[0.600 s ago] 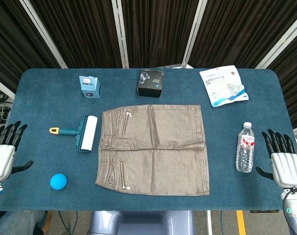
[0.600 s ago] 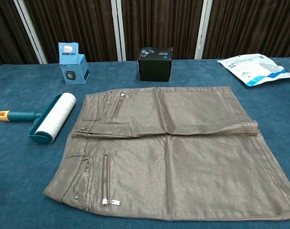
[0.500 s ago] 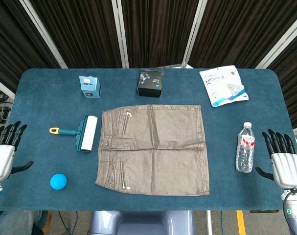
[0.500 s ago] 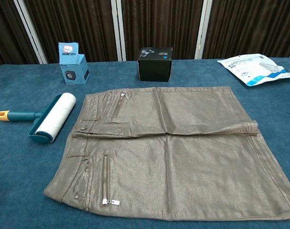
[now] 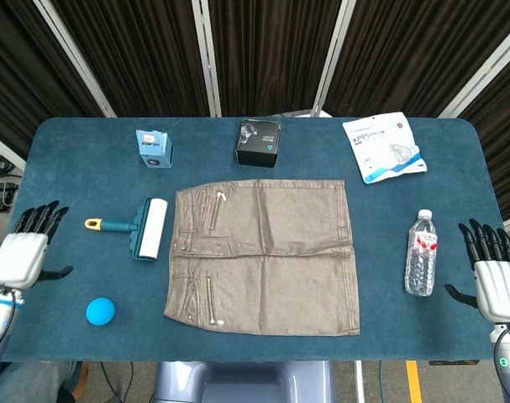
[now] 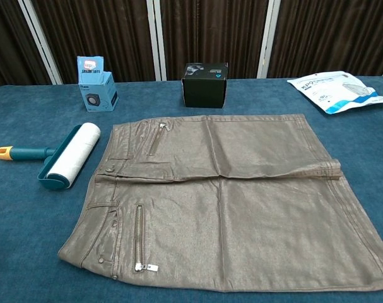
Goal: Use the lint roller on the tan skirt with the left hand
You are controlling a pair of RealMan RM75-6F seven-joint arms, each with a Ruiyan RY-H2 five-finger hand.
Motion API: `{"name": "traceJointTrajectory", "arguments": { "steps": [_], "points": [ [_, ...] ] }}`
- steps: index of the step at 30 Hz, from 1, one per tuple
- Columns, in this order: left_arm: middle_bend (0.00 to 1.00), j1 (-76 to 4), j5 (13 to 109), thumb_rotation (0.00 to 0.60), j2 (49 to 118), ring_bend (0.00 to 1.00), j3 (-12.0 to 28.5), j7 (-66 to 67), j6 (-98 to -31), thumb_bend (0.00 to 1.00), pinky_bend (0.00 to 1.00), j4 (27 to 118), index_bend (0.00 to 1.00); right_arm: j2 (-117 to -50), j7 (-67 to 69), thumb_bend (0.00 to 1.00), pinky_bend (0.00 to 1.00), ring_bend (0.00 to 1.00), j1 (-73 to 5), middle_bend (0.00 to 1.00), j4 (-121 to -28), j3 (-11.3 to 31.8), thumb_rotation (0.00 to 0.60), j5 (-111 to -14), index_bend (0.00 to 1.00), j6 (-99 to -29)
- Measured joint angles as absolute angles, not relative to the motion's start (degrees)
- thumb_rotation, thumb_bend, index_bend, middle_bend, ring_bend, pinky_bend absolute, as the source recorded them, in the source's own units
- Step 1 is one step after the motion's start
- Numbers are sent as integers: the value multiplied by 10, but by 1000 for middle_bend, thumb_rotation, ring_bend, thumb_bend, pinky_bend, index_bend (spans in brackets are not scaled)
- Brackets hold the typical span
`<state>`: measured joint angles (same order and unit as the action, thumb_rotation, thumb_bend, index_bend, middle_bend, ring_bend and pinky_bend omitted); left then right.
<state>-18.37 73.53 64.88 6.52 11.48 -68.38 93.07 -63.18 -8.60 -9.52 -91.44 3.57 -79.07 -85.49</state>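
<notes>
From the head view, the lint roller (image 5: 139, 227) lies on the blue table (image 5: 61, 168) just left of the tan skirt (image 5: 263, 256), its white roll in a teal cradle with a teal handle ending in a yellow tip that points left. The skirt is spread flat at the table's middle, waistband to the left, with zippers showing near that side. A blue ball (image 5: 100, 311) sits near the roller on the near side; a small blue box (image 5: 154, 149) and a black box (image 5: 260, 143) stand at the far side, a mask packet (image 5: 383, 146) lies far right, and a water bottle (image 5: 421, 253) rests right of the skirt. The left hand (image 5: 28, 252) hovers at the table's left edge, fingers spread and empty, well apart from the roller. The right hand (image 5: 494, 281) is at the right edge, fingers likewise extended and holding nothing. From the chest view, the lint roller (image 6: 62, 156) lies just beside the skirt (image 6: 229, 202), its roll angled toward the waistband; neither hand shows here.
</notes>
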Motion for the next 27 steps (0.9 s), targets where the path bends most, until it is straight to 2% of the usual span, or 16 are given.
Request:
{"name": "traceJointTrajectory", "arguments": {
  "steps": [2, 4, 13, 19, 27],
  "points": [
    [111, -206, 716, 600, 676, 70, 75, 119, -654, 230, 167, 885, 218, -632, -85, 0, 0, 0, -97, 0, -911, 40, 600, -784, 0, -849],
    [122, -228, 698, 600, 709, 80, 83, 123, -625, 265, 181, 834, 234, -633, -87, 0, 0, 0, -99, 0, -906, 45, 600, -777, 0, -842],
    [133, -303, 662, 600, 851, 100, 95, 103, -512, 317, 209, 616, 268, -638, -94, 0, 0, 0, -103, 0, -891, 55, 600, -758, 0, -821],
    [149, -325, 668, 600, 899, 125, 89, 68, -478, 325, 219, 549, 289, -640, -96, 0, 0, 0, -103, 0, -887, 57, 600, -754, 0, -813],
    [155, -337, 685, 600, 929, 142, 87, 35, -475, 341, 229, 516, 293, -638, -92, 0, 0, 0, -101, 0, -884, 61, 600, -751, 0, -807]
  ]
}}
